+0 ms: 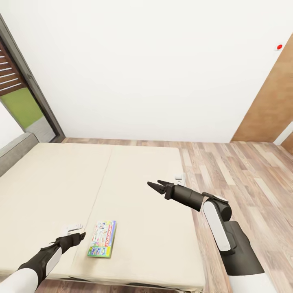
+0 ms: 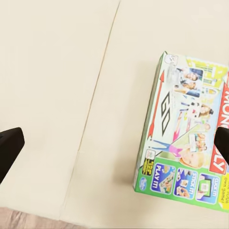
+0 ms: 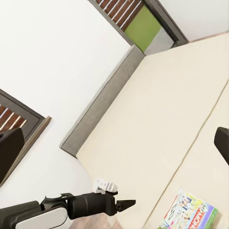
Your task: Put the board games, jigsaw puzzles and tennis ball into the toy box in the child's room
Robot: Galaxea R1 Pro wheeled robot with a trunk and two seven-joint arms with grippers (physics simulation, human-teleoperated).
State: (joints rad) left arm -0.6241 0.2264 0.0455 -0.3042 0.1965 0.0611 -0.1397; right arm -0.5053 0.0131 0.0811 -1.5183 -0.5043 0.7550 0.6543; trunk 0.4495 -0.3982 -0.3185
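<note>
1. The left arm enters the head view from the lower left corner, its white forearm sleeve giving way to a dark wrist.
2. The left claw (image 1: 78,235) is at the end of that wrist, its dark fingers pointing forward and to the right, held low.
3. In the left wrist view its two dark fingertips (image 2: 9,148) stand far apart at opposite edges, with nothing between them.
4. The right arm rises from the lower right, bent at a white elbow, with its dark forearm reaching leftward.
5. The right claw (image 1: 158,186) has its pointed fingers spread apart and empty.
6. The right wrist view looks across at the left arm and left claw (image 3: 125,204).
</note>
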